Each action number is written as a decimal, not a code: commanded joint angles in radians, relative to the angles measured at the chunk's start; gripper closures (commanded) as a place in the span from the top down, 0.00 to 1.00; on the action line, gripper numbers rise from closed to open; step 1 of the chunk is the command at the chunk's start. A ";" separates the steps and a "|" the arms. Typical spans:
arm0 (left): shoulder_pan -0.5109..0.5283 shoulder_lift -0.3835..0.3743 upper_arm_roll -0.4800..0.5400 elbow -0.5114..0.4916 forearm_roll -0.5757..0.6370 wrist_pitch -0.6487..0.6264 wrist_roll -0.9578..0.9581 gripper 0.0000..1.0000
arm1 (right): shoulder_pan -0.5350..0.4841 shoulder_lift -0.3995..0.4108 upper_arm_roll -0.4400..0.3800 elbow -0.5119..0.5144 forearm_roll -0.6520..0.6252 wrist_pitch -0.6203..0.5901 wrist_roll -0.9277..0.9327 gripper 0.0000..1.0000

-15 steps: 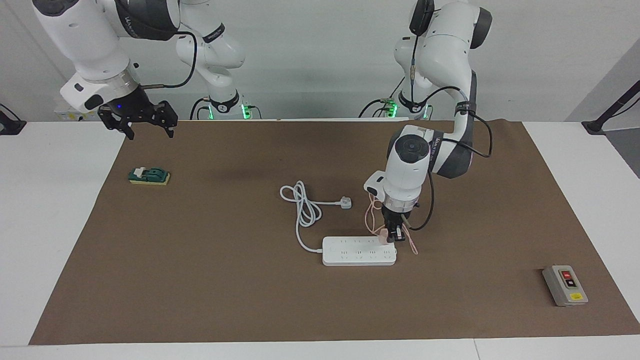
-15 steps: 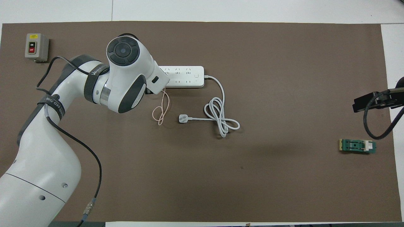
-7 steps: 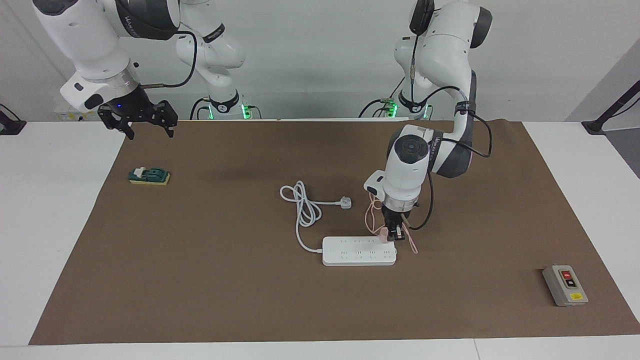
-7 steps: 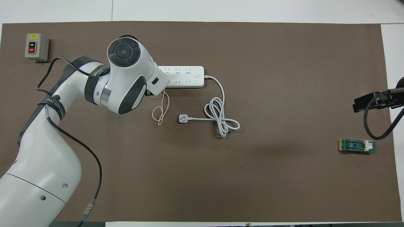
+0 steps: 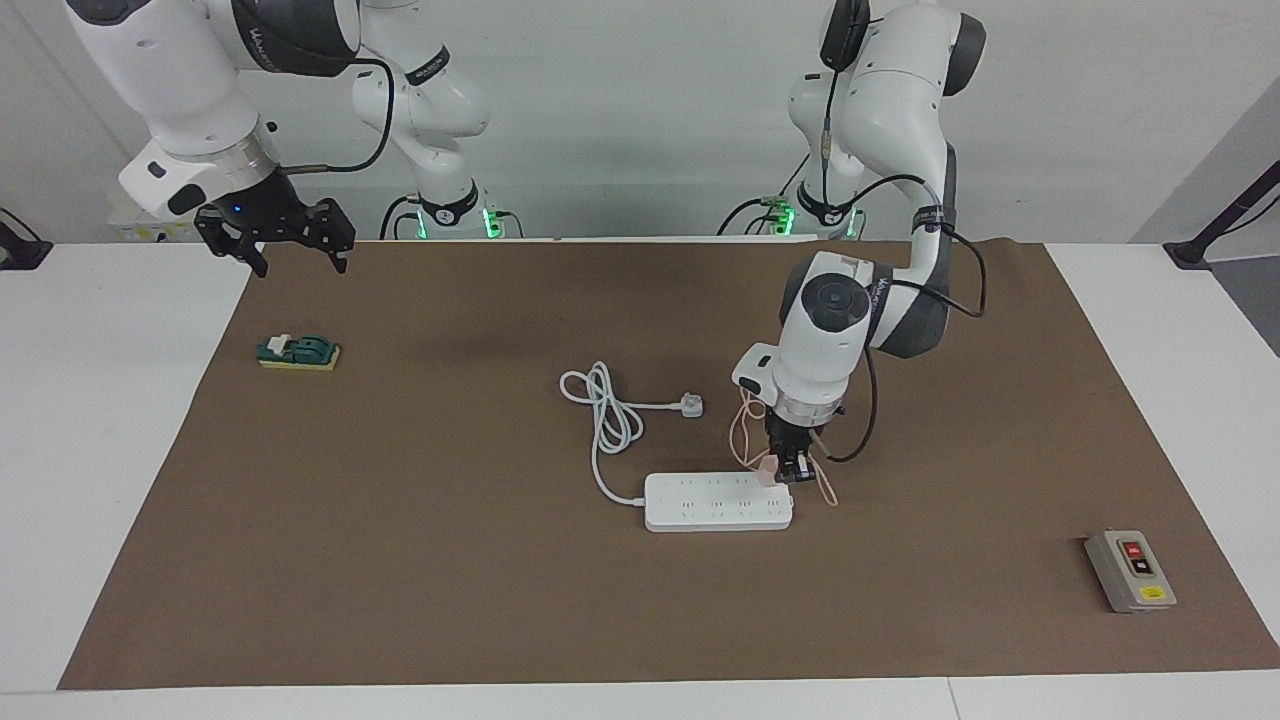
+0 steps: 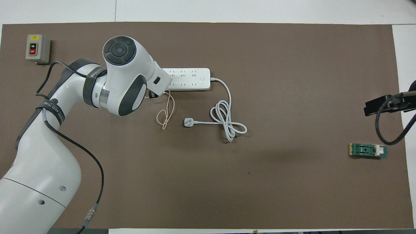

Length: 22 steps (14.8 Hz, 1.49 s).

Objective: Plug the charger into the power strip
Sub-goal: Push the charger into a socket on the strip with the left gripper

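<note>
A: How does the power strip (image 5: 718,502) lie?
B: Flat on the brown mat (image 5: 450,560), its long axis parallel to the table's long edges, roughly mid-mat. Its thick white cord (image 5: 603,420) leaves the end toward the right arm's end of the table and loops to a white plug (image 5: 691,405).

A: Its appearance?
B: A long white bar with rounded corners and two rows of sockets.

A: And the charger (image 5: 767,472)?
B: A small pale pink cube, beside the closed fingers of the left gripper (image 5: 787,470), at the strip's end toward the left arm's end of the table; whether it touches the strip cannot be told. Its thin pink cable (image 6: 165,112) hangs in loops.

A: Counts?
B: One strip, one charger, one grey button box (image 5: 1130,571) near a mat corner, one green block (image 5: 298,352).

A: The right gripper (image 5: 290,240)?
B: Waiting above the mat's edge, fingers spread, empty.
</note>
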 commanded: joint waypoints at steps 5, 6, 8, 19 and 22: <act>-0.025 0.037 -0.020 0.058 0.028 -0.097 -0.004 0.00 | -0.009 -0.010 0.009 -0.002 0.010 -0.017 0.020 1.00; -0.036 0.039 -0.021 0.058 0.074 -0.096 -0.001 0.00 | -0.009 -0.010 0.011 0.000 0.010 -0.017 0.022 1.00; -0.038 0.039 -0.020 0.052 0.087 -0.066 0.033 0.00 | -0.009 -0.010 0.009 0.000 0.010 -0.017 0.020 1.00; -0.016 0.171 -0.024 0.197 -0.071 -0.185 0.079 0.00 | -0.009 -0.010 0.011 0.000 0.010 -0.017 0.022 1.00; -0.018 0.174 -0.023 0.202 -0.062 -0.190 0.078 0.00 | -0.009 -0.010 0.011 0.000 0.010 -0.016 0.022 1.00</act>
